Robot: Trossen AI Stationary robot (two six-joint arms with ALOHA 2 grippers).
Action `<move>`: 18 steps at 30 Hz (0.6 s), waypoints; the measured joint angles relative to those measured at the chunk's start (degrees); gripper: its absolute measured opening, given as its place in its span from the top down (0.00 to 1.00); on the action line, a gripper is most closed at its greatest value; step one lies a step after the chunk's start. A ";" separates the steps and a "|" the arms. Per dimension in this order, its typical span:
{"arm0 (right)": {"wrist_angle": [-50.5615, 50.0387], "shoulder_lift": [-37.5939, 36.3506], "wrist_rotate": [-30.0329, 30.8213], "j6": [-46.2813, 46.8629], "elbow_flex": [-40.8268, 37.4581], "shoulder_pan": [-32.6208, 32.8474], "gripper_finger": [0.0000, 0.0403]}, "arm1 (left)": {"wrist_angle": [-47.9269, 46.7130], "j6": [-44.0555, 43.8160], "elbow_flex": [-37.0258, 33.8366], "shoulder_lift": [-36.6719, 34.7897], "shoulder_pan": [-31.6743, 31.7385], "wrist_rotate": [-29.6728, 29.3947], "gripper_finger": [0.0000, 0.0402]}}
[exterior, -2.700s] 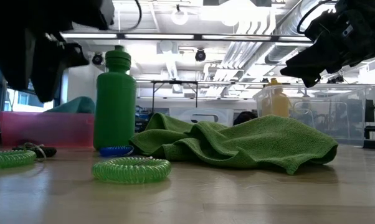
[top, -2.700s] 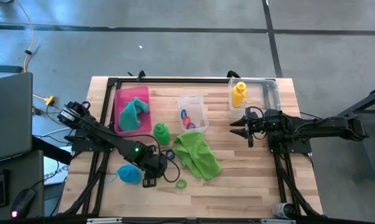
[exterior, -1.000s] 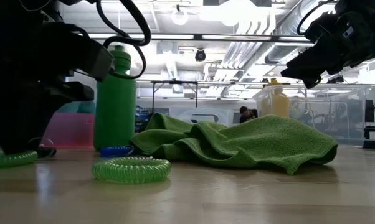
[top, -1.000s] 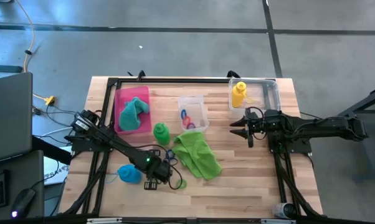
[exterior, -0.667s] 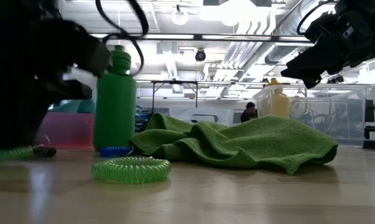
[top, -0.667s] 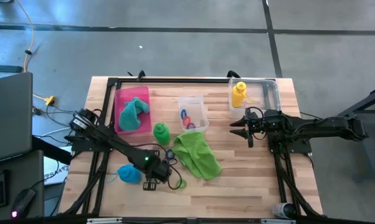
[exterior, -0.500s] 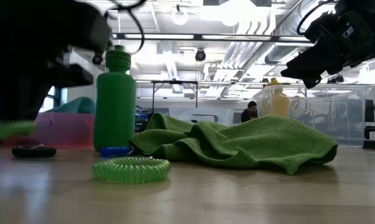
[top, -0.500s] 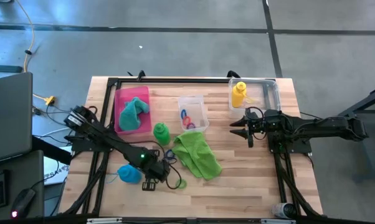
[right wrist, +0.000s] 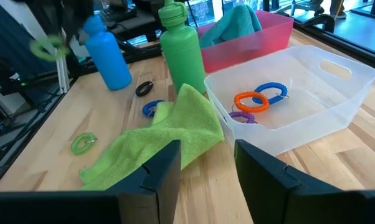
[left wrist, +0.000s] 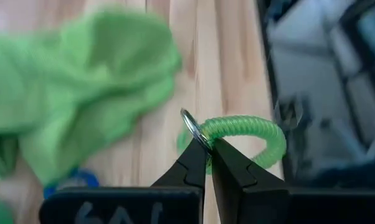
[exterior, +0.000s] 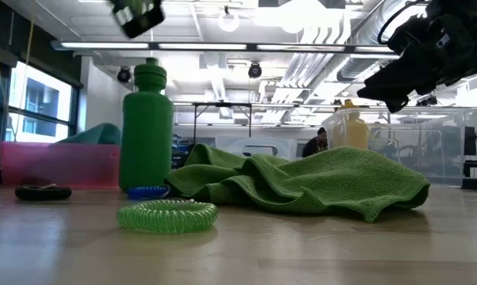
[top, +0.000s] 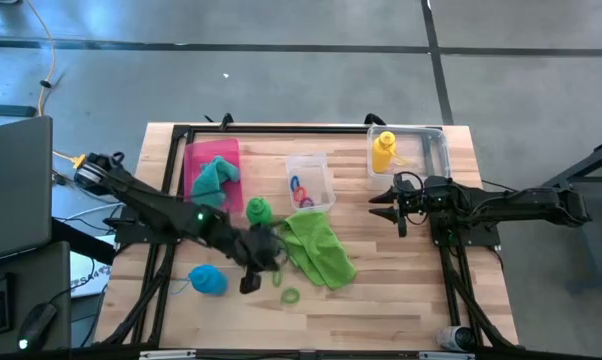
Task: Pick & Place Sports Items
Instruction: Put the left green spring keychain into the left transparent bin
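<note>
On the far left of the worktop the pink tray holds the teal towel; nearer lies the blue bottle. Just right of it the left tool hangs above the wood, its fingers pressed together on a green coil ring, pinched at the ring's near edge by the tips. From the right wrist view that ring shows lifted clear of the wood beside the blue bottle.

The clear box that already holds blue, orange and purple rings sits farther right and farther off, past the upright green bottle and the lime towel. Judging by that, the ring belongs there. The carry should go high enough to clear the bottle cap and the towel folds, keep the pinch firm, since a springy coil held at one edge may swing or slip, and let go only once it is inside the box walls.

A second green ring and a blue ring rest on the wood; so does a small dark ring.

Far right, the right tool waits spread apart near the box with the yellow bottle.

In the high view the left tool is a dark blur, but the held ring can be made out there.
</note>
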 joint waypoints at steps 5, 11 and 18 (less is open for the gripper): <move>-0.02 0.00 0.00 0.02 0.00 0.00 0.65 | 6.80 -0.84 0.06 -3.21 4.05 -0.15 0.99; -0.10 0.00 0.00 0.02 0.00 0.00 0.65 | 13.77 0.61 0.12 -4.13 9.82 -0.12 0.99; -0.20 0.00 0.00 0.02 0.00 0.00 0.65 | 17.92 2.17 0.10 -3.61 19.13 -0.12 0.99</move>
